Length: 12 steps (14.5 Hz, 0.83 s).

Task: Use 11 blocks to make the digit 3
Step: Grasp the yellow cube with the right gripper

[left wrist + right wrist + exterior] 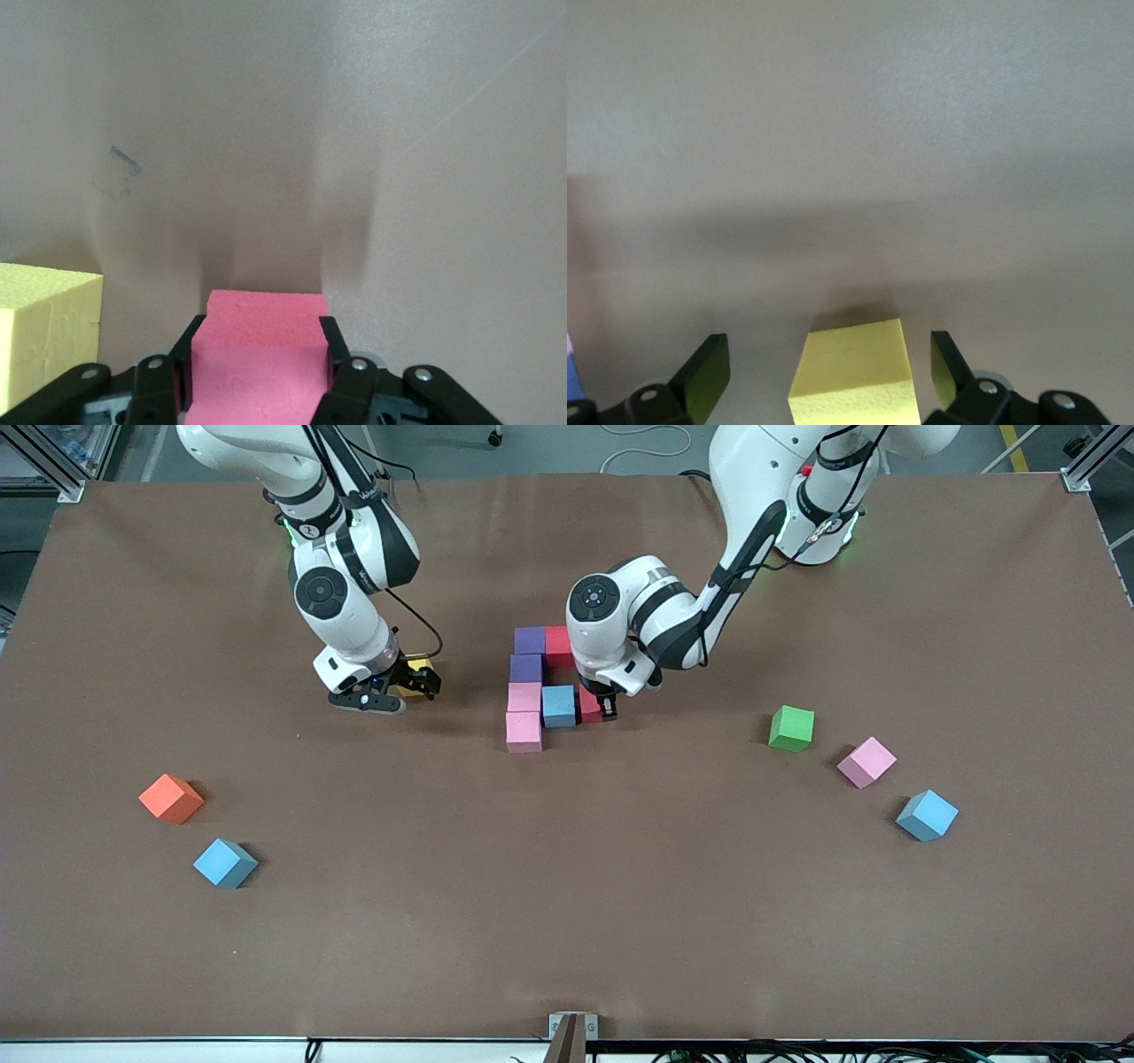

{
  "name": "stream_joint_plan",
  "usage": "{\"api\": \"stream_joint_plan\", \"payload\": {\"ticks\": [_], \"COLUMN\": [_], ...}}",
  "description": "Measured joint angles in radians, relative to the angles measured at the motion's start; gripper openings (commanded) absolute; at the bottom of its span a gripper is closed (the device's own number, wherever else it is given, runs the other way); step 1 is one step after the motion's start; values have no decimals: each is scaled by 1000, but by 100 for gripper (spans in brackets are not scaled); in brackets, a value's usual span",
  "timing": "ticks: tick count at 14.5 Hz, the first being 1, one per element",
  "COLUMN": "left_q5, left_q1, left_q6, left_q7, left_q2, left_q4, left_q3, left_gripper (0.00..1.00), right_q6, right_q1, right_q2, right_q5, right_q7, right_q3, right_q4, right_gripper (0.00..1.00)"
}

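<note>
Foam red cube point(259, 372) sits pinched in the left end effector point(257, 354); right end effector point(829, 367) spread around a yellow cube point(852, 372).

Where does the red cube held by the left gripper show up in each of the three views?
Front view: the red cube sits beside the light blue cube in the cluster, mostly hidden under the left gripper.
Left wrist view: it fills the bottom centre, clamped between the fingers, looking pinkish red.
Right wrist view: not in it.
Shared landmark: the brown table, also seen in the left wrist view.
</note>
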Motion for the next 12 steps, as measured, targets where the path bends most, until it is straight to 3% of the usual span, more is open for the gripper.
{"api": "stream_joint_plan", "payload": {"ticks": [12], "left_q5": [0], "left_q1": [0], "left_q6": [16], "left_q7": [0], "left_q2": [5], "left_q4": [0], "left_q3": [0], "left_gripper": [30], "right_q6": [3], "right_q1": [33], "right_q2": [-2], "right_q5": [0], "right_q7": [-35], "right_q3": [1], "right_q4": [-52], "right_gripper": [100]}}
